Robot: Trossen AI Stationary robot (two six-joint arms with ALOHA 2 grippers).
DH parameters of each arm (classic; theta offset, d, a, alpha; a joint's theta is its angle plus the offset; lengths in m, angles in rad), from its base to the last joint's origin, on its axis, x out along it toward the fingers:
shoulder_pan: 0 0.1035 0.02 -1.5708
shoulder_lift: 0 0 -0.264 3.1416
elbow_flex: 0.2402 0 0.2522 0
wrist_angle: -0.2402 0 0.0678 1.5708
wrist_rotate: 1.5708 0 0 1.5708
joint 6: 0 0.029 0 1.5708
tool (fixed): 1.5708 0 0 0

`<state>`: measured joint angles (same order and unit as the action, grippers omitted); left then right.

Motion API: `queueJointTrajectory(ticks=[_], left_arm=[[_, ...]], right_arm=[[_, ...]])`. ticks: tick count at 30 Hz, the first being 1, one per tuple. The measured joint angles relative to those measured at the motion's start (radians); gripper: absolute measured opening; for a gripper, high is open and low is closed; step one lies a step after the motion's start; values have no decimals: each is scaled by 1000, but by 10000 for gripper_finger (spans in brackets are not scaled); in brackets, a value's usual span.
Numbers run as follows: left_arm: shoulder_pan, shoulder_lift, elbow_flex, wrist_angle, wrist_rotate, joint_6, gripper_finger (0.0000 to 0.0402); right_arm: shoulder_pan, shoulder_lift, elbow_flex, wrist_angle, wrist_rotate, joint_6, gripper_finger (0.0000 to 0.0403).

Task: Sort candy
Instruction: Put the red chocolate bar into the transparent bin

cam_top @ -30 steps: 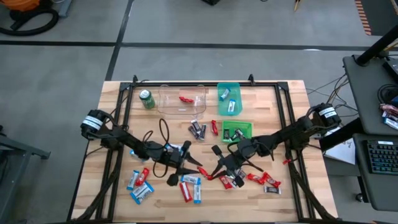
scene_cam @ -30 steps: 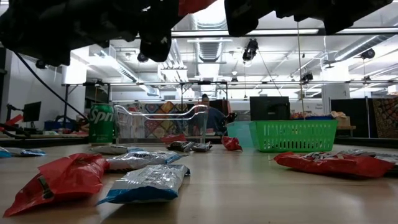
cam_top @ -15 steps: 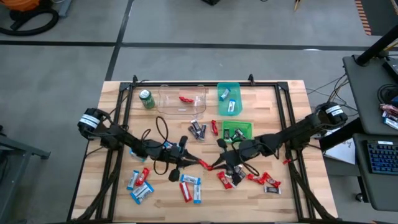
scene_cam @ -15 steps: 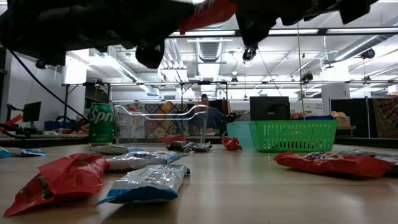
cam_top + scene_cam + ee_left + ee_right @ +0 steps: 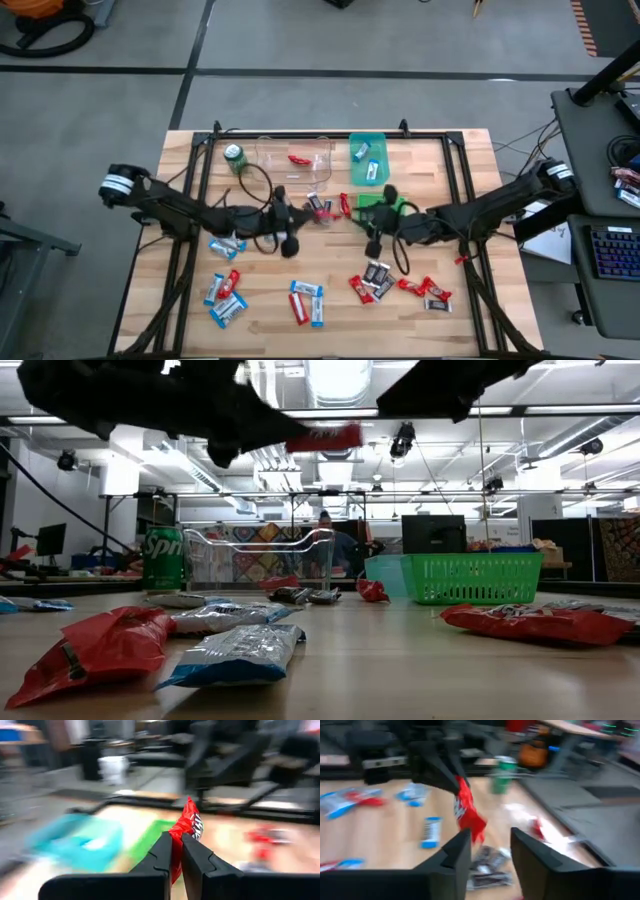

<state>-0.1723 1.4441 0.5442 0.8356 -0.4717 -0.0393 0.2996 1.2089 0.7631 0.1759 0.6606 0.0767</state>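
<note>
My left gripper [image 5: 178,839] is shut on a shiny red candy bar [image 5: 189,822], high above the middle of the table; the bar also shows in the low view [image 5: 322,438] and in the right wrist view [image 5: 465,811]. My right gripper [image 5: 490,846] is open and empty, facing that bar from a short way off, over the green basket [image 5: 392,203]. Red, blue-and-white and dark bars lie loose on the table, such as a blue-and-white one [image 5: 307,290] and a red one [image 5: 420,289]. My left gripper pinches one end of the red bar [image 5: 176,836] between its two fingers. The rest of the bar sticks out past the fingertips, lifted clear of the table and about level in the low view.
A clear bin [image 5: 292,160] with a red bar, a teal bin [image 5: 367,158] with blue-and-white bars and the green basket stand at the far side. A green can [image 5: 236,158] stands left of the clear bin. Cables loop by the left arm.
The two grippers met over the near middle of the table with the red bar between them. My left gripper has gone toward the far edge with the bar held high. My right gripper has drawn away from the bar, toward the far right.
</note>
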Motion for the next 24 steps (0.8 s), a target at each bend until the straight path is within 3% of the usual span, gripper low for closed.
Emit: queueJointTrajectory(ticks=[4,6,8,10,13,15,19,24], left_arm=[[112,-108,36,-320,-243,47,0],[207,-148,91,-558,-297,67,0],[321,-161,166,-799,-261,55,0],[432,-143,241,-980,-150,25,0],[570,-80,348,-1164,56,3,0],[626,-24,416,-1262,120,1,0],[655,80,522,-1391,93,23,0],[653,168,596,-1436,40,47,15]], right_arm=[[0,-22,0,-74,80,93,165],[1,-19,0,-104,77,125,177],[1,-5,0,-120,74,158,183],[1,10,-1,-139,73,184,185],[1,36,-1,-158,73,221,184],[1,57,-1,-164,72,244,182],[1,82,-1,-179,71,287,181],[1,83,-1,-203,38,337,180]])
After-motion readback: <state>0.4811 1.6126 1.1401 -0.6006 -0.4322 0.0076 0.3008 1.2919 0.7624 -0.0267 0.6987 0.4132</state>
